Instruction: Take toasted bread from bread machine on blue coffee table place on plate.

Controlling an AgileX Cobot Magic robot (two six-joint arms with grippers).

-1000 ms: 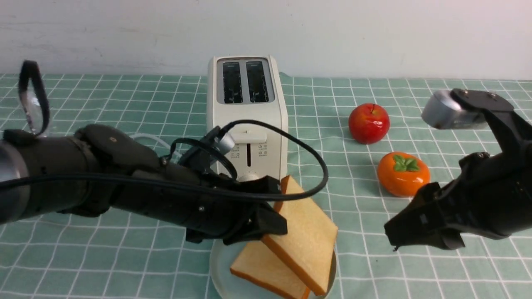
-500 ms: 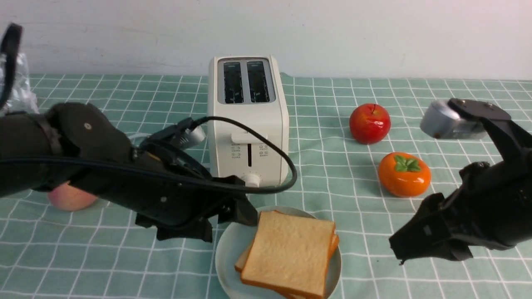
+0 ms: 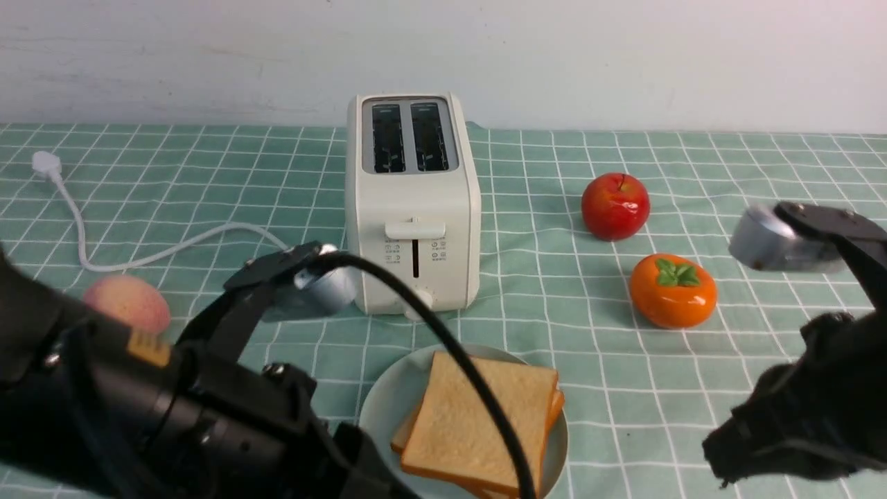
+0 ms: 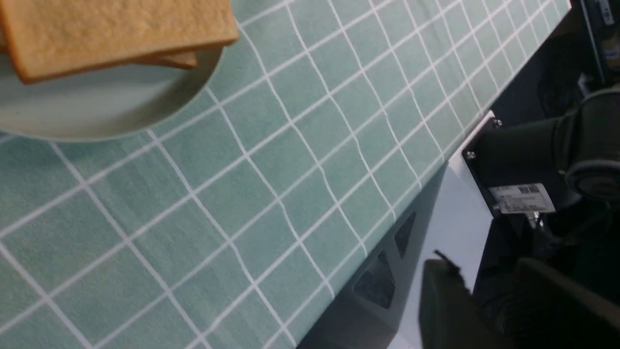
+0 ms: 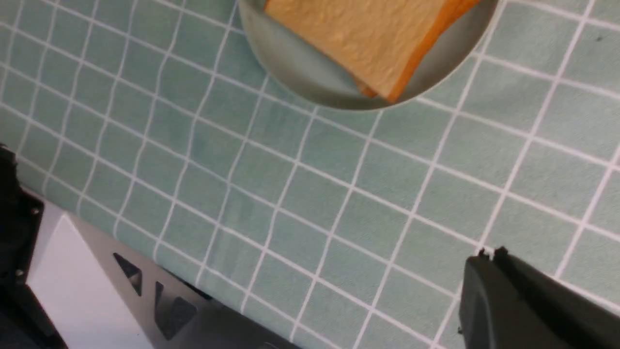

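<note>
- Toasted bread point(image 3: 450, 430) on the plate point(image 3: 388, 402): two square slices stacked flat, the upper one shifted a little so the lower crust peeks out at 3 o'clock and 9 o'clock.
- Plate on the checked green surface point(image 3: 554, 333), just at 6 o'clock of the bread machine point(image 3: 416, 201), near it but not touching.
- Bread machine upright, both top slots dark and empty, lever at the upper end of its slot, round knob low on the front.
- Left hand point(image 4: 482, 276) low at 7 o'clock of the plate, apart from it; in the left wrist view two dark fingers spread with nothing between them, hanging over the near edge of the surface.
- Right hand point(image 3: 724, 464) at 3 o'clock of the plate, well apart from it; fingertips pressed together to a point, pinching nothing.
- Red apple point(image 3: 615, 206) at 3 o'clock of the bread machine, orange persimmon point(image 3: 672, 290) at 5 o'clock of the apple.
- Peach point(image 3: 128, 312) at 8 o'clock of the bread machine, partly hidden by the left arm.
- White cord point(image 3: 138, 260) trailing from the bread machine toward 10 o'clock, ending in a loose plug point(image 3: 43, 165).
</note>
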